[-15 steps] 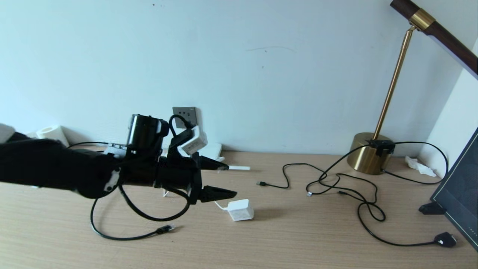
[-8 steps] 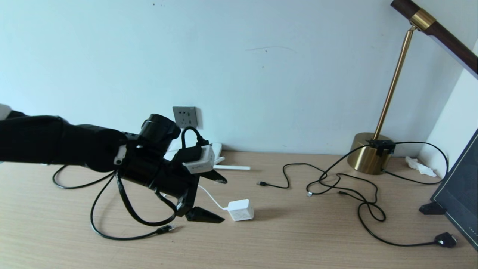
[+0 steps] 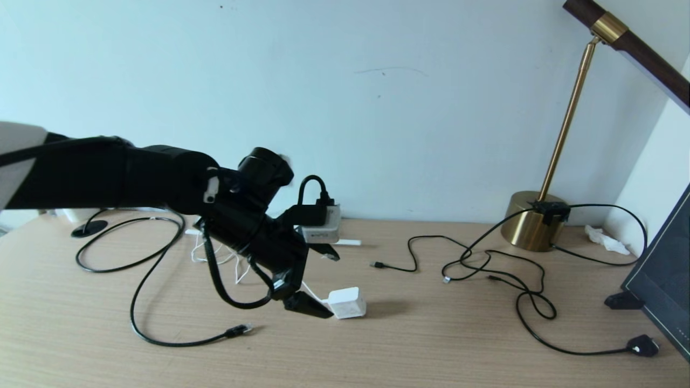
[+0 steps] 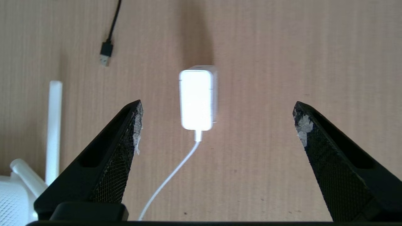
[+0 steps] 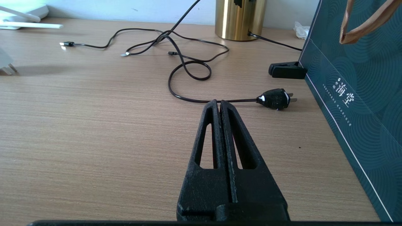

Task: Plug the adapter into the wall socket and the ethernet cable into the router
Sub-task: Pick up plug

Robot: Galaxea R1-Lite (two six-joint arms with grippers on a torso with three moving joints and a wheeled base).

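The adapter [image 3: 347,303], a small white cube with a thin white cord, lies on the wooden table. My left gripper [image 3: 325,283] hangs just above and to its left, tilted down at it. In the left wrist view the left gripper [image 4: 218,108] is open wide, and the adapter [image 4: 196,99] lies between and just beyond the fingertips [image 4: 137,110], touching neither. The ethernet cable [image 3: 240,328] lies in front of the arm with its clip end free. Only a corner of the router [image 4: 12,201] and two antennas [image 3: 347,242] show. My arm hides the wall socket. My right gripper [image 5: 219,102] is shut and empty, low over the table.
A brass lamp [image 3: 531,221] stands at the back right, with thin black cords [image 3: 474,264] looped in front of it. A black plug [image 3: 641,345] lies at the front right by a dark green bag [image 3: 663,280] and a black clip [image 3: 620,300].
My left arm has risen and swung right, tipping the gripper from level to pointing down at the adapter. Its jaws opened a little wider. The arm now covers the wall socket.
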